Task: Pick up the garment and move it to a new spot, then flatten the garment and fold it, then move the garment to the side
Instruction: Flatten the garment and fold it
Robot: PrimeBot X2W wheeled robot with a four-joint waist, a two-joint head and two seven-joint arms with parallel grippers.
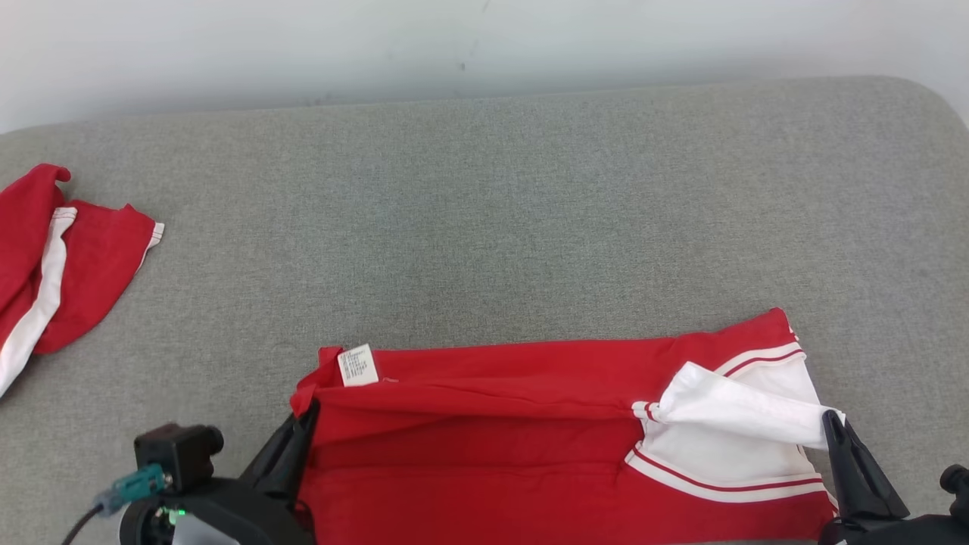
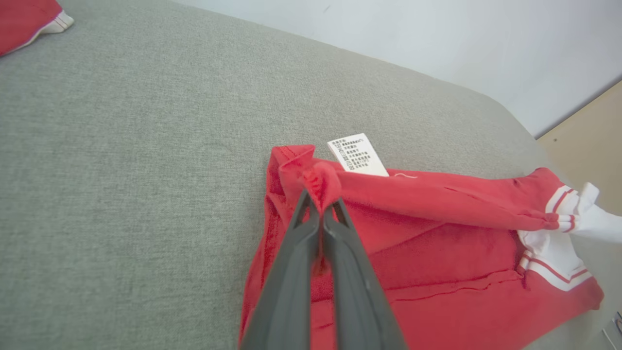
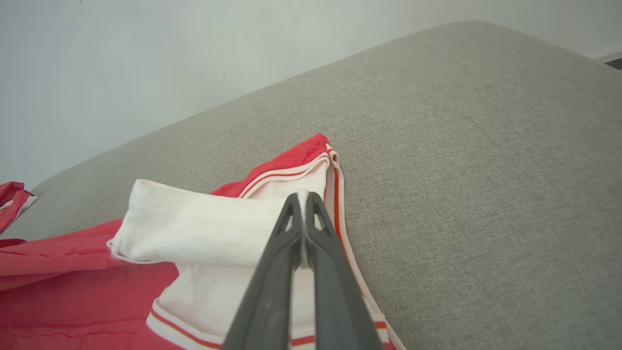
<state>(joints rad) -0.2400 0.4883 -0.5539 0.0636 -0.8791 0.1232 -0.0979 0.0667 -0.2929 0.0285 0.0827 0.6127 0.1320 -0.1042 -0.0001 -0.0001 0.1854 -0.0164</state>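
Note:
The garment is red with white striped panels and lies across the near part of the grey cushion, a white care label at its left end. My left gripper is shut on the garment's red left corner, which bunches up between the fingers. My right gripper is shut on the white fold at the right end, lifting that edge slightly off the layer beneath. In the right wrist view the right gripper pinches the white cloth at its tip.
A second red and white garment lies crumpled at the cushion's far left edge. The grey cushion stretches open behind the garment up to a pale wall. Its right corner is rounded, with tan floor beyond.

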